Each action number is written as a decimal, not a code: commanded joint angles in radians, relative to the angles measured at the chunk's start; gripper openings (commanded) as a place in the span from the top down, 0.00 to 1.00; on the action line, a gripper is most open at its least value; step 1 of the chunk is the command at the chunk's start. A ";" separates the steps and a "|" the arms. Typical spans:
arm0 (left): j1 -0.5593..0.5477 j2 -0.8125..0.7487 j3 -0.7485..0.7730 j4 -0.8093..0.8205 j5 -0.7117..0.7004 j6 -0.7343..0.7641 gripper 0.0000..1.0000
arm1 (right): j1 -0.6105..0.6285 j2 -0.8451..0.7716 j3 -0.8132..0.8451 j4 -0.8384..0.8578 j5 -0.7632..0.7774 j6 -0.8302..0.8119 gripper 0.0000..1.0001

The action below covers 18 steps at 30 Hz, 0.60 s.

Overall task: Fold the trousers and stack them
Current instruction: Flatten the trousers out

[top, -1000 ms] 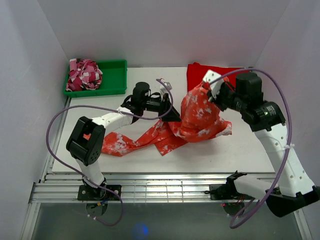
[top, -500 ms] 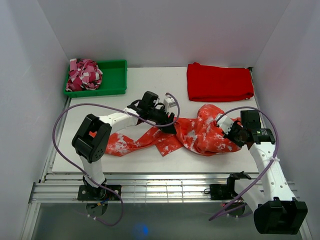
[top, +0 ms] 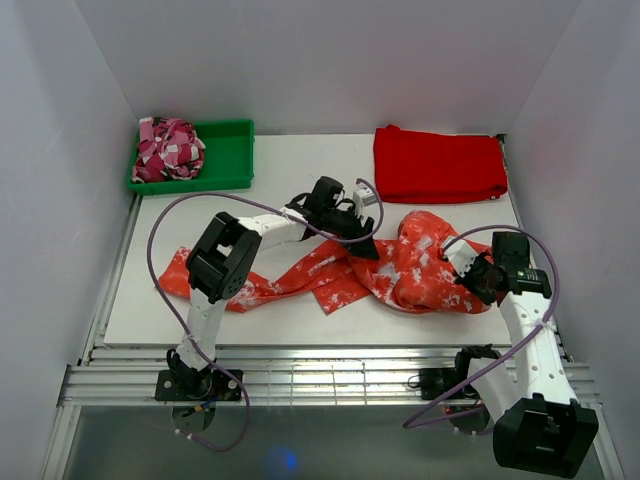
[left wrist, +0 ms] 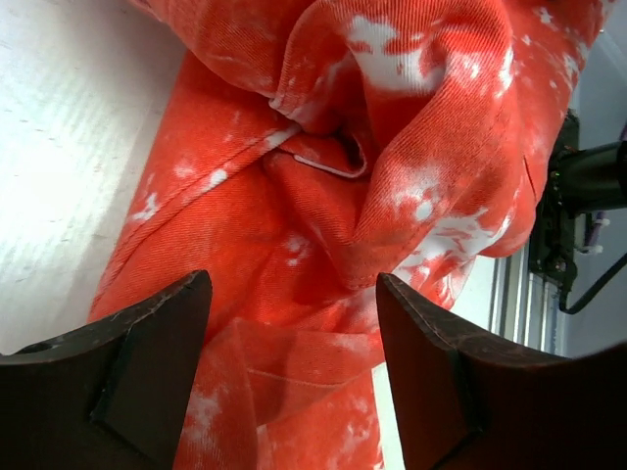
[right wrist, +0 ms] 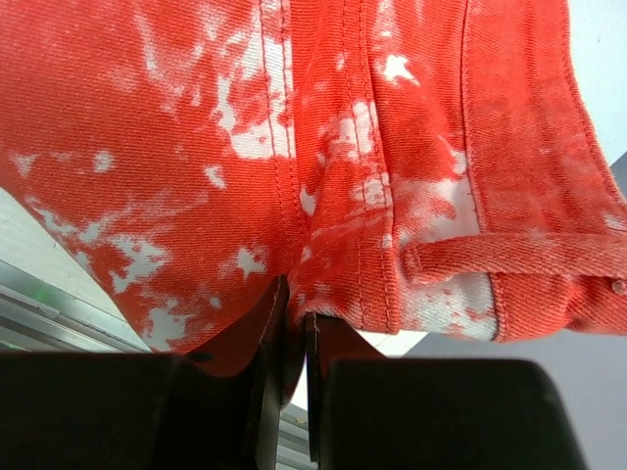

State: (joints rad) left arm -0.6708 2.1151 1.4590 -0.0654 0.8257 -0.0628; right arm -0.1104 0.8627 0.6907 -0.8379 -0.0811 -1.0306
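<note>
The orange-red trousers (top: 400, 265) with white splotches lie rumpled across the middle of the table, the legs trailing left to about (top: 180, 272). My left gripper (top: 368, 246) is open just above the crumpled middle of the trousers (left wrist: 323, 196), nothing between its fingers (left wrist: 147, 362). My right gripper (top: 466, 281) is shut on the trousers' waist edge at their right end, the cloth (right wrist: 333, 196) pinched between its fingers (right wrist: 269, 362) beside a belt loop (right wrist: 490, 257).
A plain red folded cloth (top: 438, 163) lies at the back right. A green tray (top: 225, 150) at the back left holds a pink and white bundle (top: 168, 148). The metal rail (top: 320, 375) runs along the near table edge.
My right gripper has lowered the waist from the air down to the table and drawn it right. My left gripper has moved right over the cloth. The legs still stretch out leftward.
</note>
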 commanded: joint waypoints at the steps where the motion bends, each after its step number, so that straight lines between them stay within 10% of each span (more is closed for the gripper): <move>1: -0.027 -0.003 0.026 0.113 0.099 -0.072 0.21 | -0.018 -0.011 0.004 -0.001 0.012 -0.046 0.92; 9: -0.053 0.025 0.043 0.271 0.283 -0.216 0.46 | -0.018 0.110 0.203 0.048 -0.080 0.058 0.92; 14: -0.015 -0.036 0.070 0.242 0.195 -0.253 1.00 | -0.018 0.206 0.461 0.094 -0.173 0.170 0.92; 18: 0.092 -0.148 0.124 0.161 0.069 -0.224 1.00 | -0.018 0.274 0.689 0.141 -0.247 0.260 0.92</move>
State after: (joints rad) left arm -0.6777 2.1448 1.5089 0.1276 0.9737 -0.2928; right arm -0.1242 1.1225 1.2068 -0.8200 -0.2344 -0.8665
